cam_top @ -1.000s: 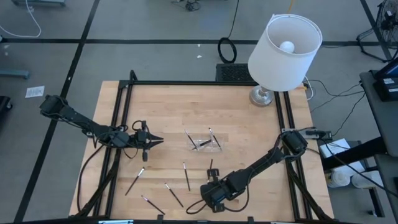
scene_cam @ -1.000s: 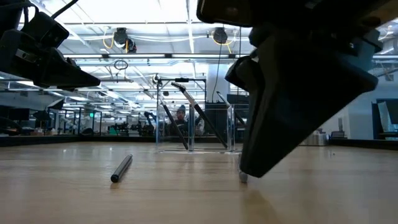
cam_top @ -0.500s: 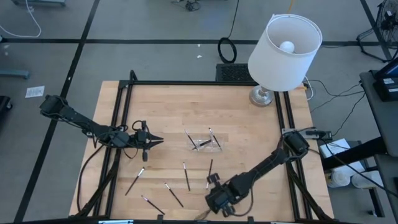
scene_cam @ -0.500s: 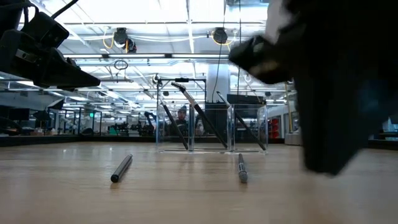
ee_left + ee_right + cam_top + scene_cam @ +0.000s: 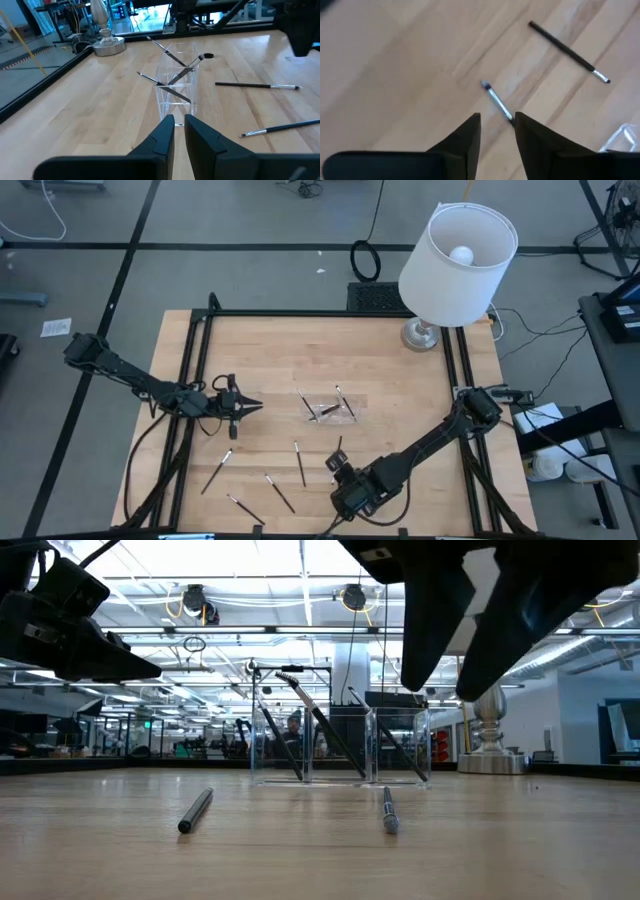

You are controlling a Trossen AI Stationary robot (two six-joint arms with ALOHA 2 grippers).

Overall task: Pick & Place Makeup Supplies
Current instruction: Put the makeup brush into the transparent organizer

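Several makeup supplies, thin dark sticks with pale ends, lie flat on the wooden table: one [image 5: 338,451] just beyond my right gripper, others [image 5: 299,463] [image 5: 218,470] toward the near left. More sticks lean inside the small clear tray [image 5: 330,408] at the table's middle. My right gripper [image 5: 497,117] hangs open above the table near the front edge. Its fingers point steeply down over a stick [image 5: 496,102], clear of it. My left gripper [image 5: 180,119] hovers left of the tray, pointing at it. Only a narrow gap shows between its fingers, and nothing is in it.
A white-shaded lamp [image 5: 455,260] stands at the far right corner. A black frame [image 5: 200,350] runs along the table's edges. Two sticks [image 5: 195,810] [image 5: 388,810] lie in front of the tray [image 5: 340,730] in the low view.
My right gripper has risen from the table, rolled about its own axis and opened. The stick that was at its fingertips now lies free on the wood below it.
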